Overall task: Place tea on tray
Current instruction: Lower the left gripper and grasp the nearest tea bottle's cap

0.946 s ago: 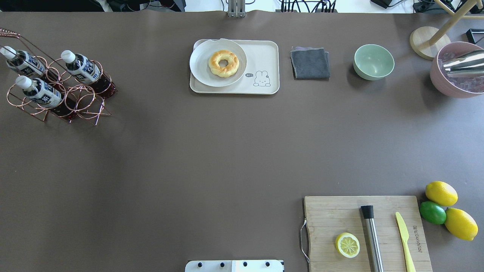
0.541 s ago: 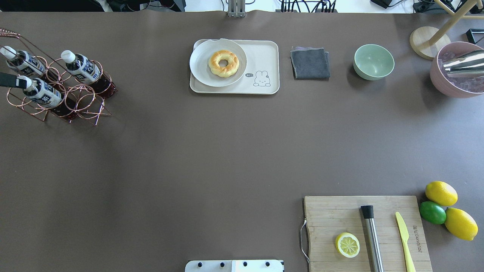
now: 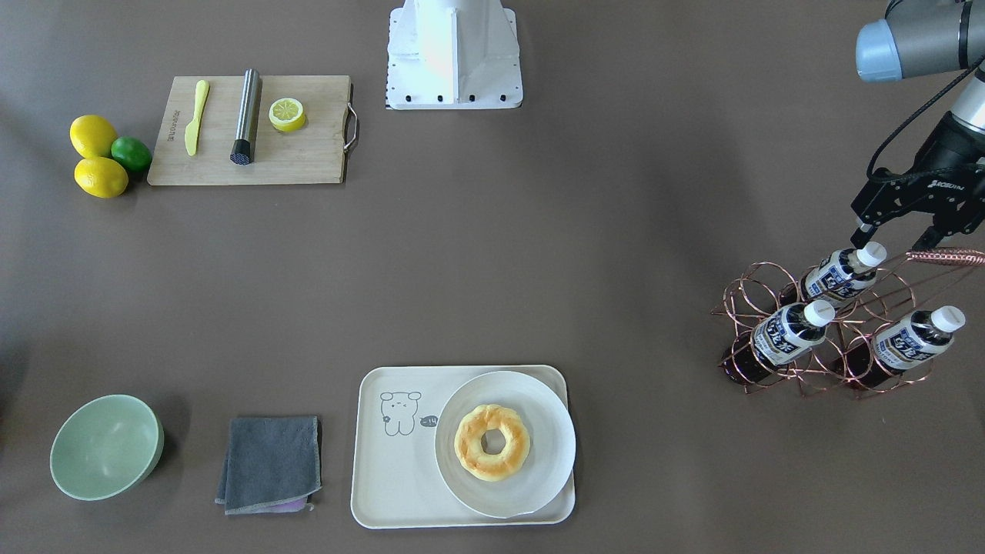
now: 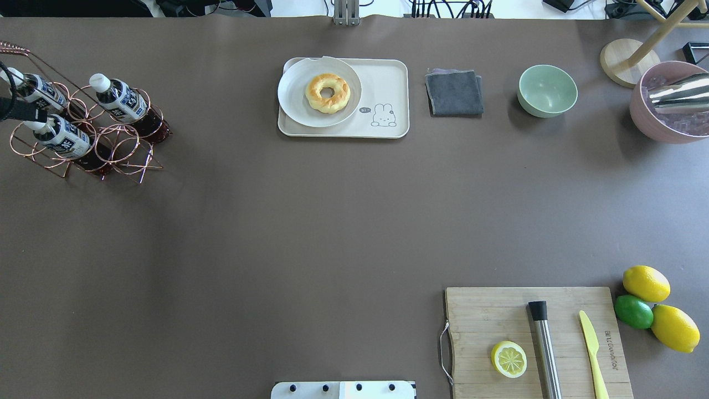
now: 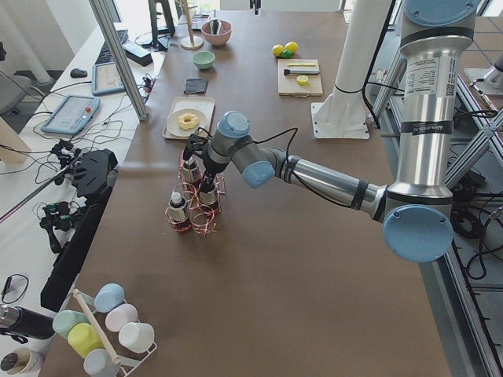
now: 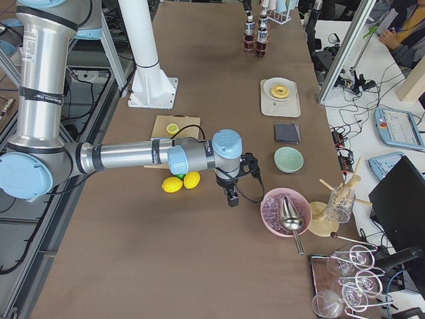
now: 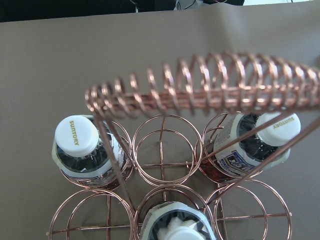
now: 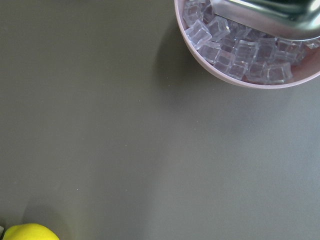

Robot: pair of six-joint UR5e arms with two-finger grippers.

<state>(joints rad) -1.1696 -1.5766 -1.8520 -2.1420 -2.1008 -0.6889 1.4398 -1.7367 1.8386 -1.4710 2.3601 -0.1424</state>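
Three alike tea bottles stand in a copper wire rack (image 3: 769, 277) at the table's left end. They are the near one (image 3: 839, 275), the right one (image 3: 789, 332) and the far one (image 3: 916, 338). My left gripper (image 3: 896, 231) is open and empty, just above the near bottle's white cap (image 4: 34, 125). One of its fingers (image 4: 22, 112) shows at the overhead view's left edge. The left wrist view looks down on the bottle caps (image 7: 76, 135) and the rack's coiled handle (image 7: 200, 90). The cream tray (image 3: 392, 469) carries a white plate (image 3: 550, 431) with a doughnut. My right gripper (image 6: 231, 194) hovers by the ice bowl; I cannot tell if it is open or shut.
A grey cloth (image 4: 454, 92) and a green bowl (image 4: 547, 90) lie right of the tray. A pink bowl of ice (image 4: 667, 105) stands at the far right. A cutting board (image 4: 476, 310) with a lemon half, a steel muddler and a knife sits near right, with lemons and a lime (image 4: 634, 312) beside it.
My left gripper has come in from the left edge and now sits over the rack, above the near bottle's cap. Nothing else has moved.
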